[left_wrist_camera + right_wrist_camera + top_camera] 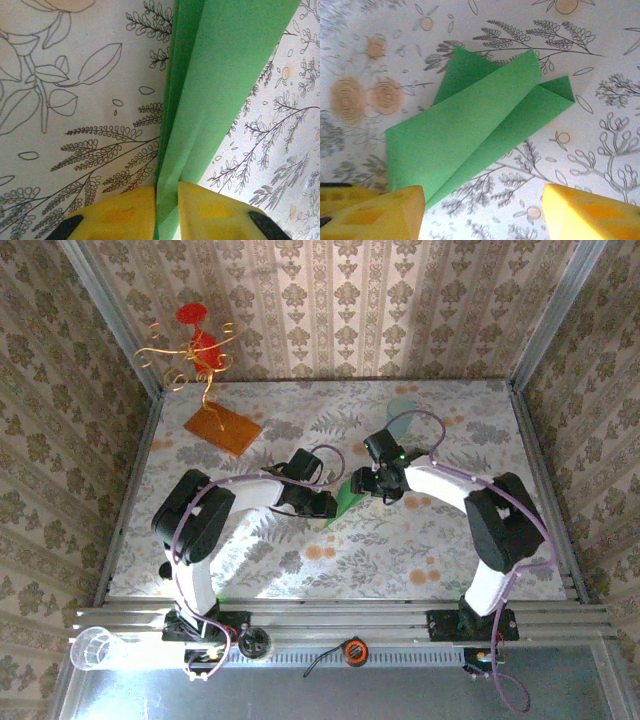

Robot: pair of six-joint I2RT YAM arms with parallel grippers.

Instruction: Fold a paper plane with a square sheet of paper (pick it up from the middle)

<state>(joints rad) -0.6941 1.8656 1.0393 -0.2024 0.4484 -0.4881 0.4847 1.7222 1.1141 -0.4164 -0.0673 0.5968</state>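
Note:
The green paper plane point(345, 502) lies folded into a narrow layered shape at the table's middle, between both grippers. My left gripper point(167, 212) is shut on the plane's folded edge, and the paper point(220, 75) runs away from the yellow fingers point(120, 215) up the left wrist view. My right gripper point(482, 212) stands open just over the table. Its yellow fingertips point(380, 212) sit wide apart, the left one touching or overlapping the near corner of the paper point(470, 125). From above, the left gripper point(325, 505) and right gripper point(365, 483) flank the paper.
An orange-brown board point(222, 427) lies at the back left, with a gold wire ornament with red parts point(195, 345) behind it. A clear cup point(95, 648) sits off the table's near left corner. Patterned walls enclose the floral tabletop point(400, 560).

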